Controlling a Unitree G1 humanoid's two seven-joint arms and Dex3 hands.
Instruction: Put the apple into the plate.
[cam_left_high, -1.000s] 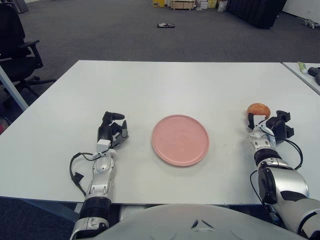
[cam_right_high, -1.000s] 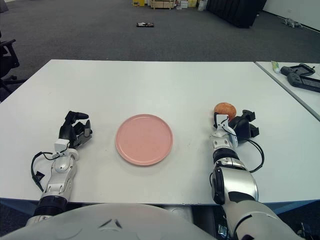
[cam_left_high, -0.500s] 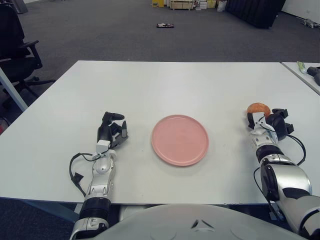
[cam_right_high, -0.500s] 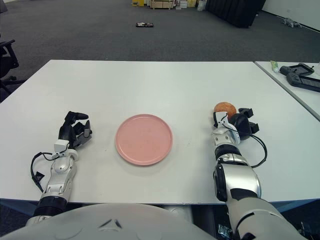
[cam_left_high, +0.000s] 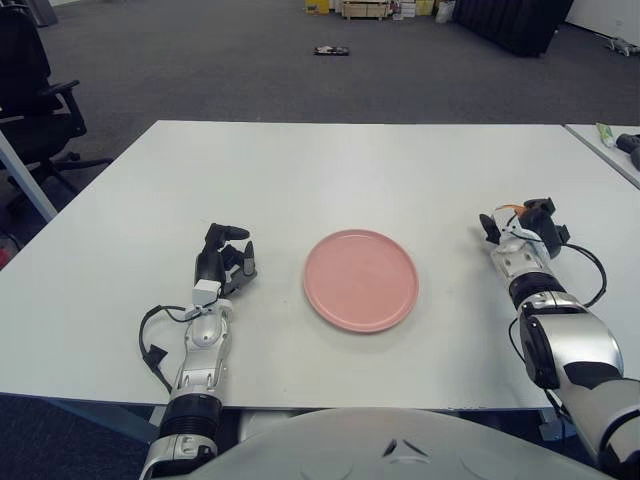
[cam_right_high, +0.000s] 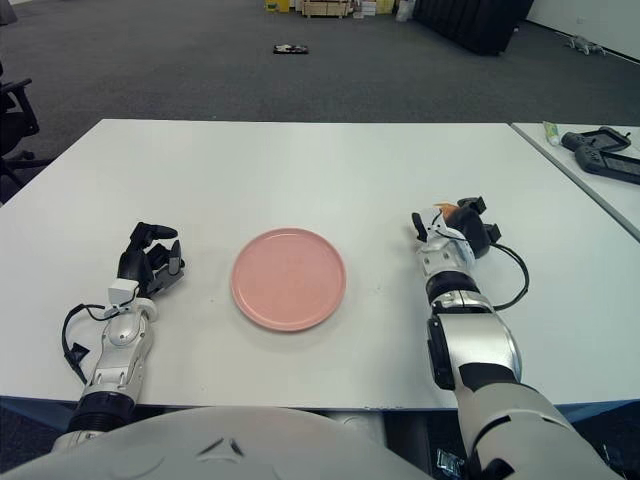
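The pink plate lies empty at the middle of the white table. My right hand is to the right of the plate, reached over the apple. Only a small orange sliver of the apple shows between the fingers. The thumb stands on its left and the other fingers on its right, still open around it. My left hand rests parked on the table to the left of the plate, with its fingers curled and holding nothing.
A second table stands at the far right with a black device and a small tube on it. A black office chair stands off the table's left side. Boxes sit on the floor far behind.
My right hand has moved forward over the apple. The apple was in full view beyond the fingers a second ago and is now almost hidden. The left hand has not moved.
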